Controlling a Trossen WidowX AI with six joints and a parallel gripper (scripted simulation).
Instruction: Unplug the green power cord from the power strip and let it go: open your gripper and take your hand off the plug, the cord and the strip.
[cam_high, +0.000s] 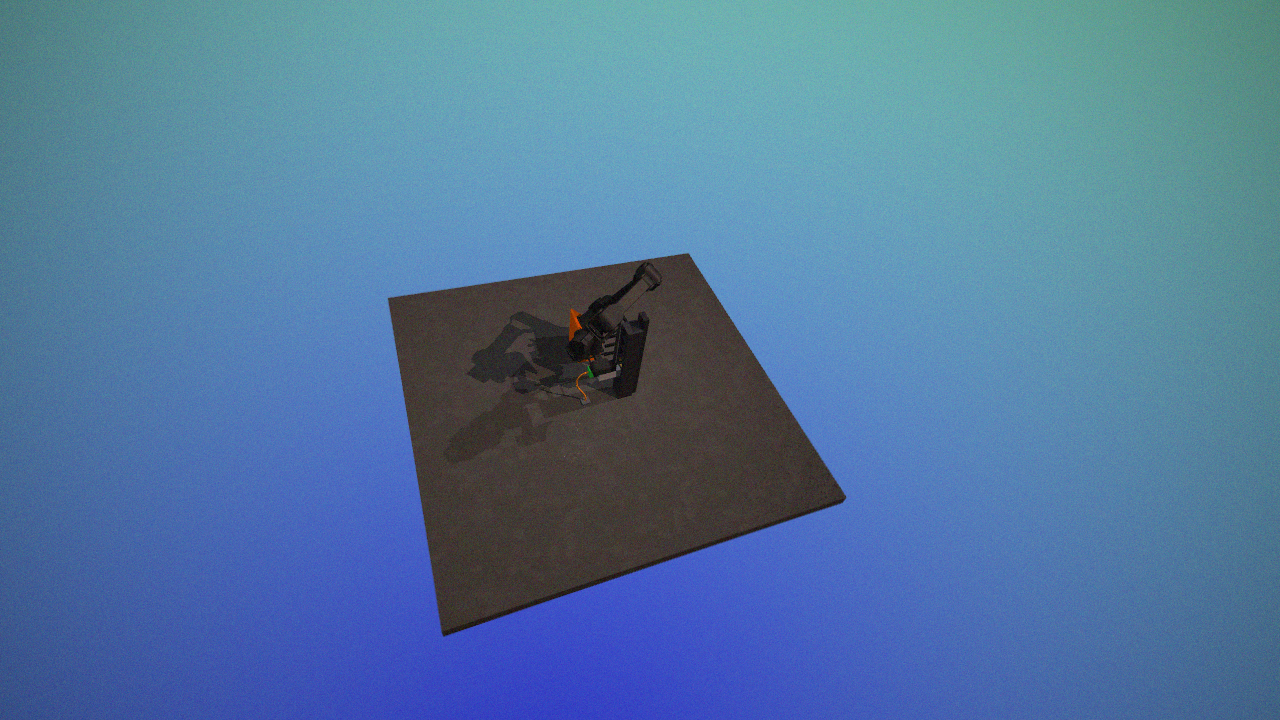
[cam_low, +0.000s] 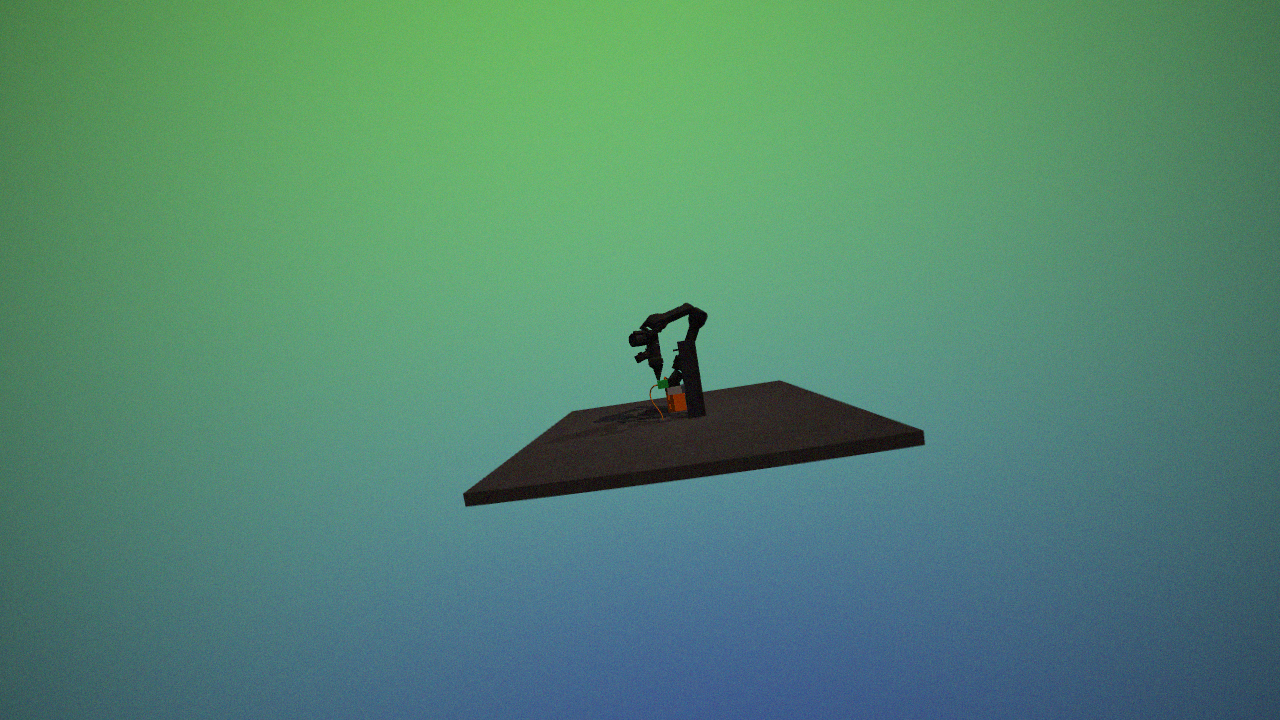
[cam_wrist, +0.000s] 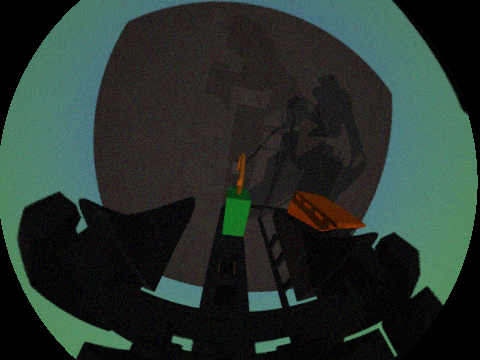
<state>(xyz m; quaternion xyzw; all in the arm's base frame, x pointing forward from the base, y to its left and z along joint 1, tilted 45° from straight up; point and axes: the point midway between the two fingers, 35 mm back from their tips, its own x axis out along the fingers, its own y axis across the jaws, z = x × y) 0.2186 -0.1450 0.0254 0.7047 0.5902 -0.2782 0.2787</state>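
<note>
With my jaws spread wide around the green plug, gripping nothing, I judge retreat comes next.

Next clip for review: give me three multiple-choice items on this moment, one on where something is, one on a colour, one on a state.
1. In the wrist view, where is the green plug?
A. Between the gripper's spread fingers
B. Far off at the platform's edge
C. Out of view

2. What colour is the cord running from the plug?
A. Blue
B. Orange
C. White

3. How does the gripper stand?
A. Shut on the plug
B. Shut on nothing
C. Open

Answers: 1 A, the plug sits centred between the dark fingers. 2 B, an orange strand leaves the plug's far end. 3 C, gaps show on both sides of the plug.
</note>
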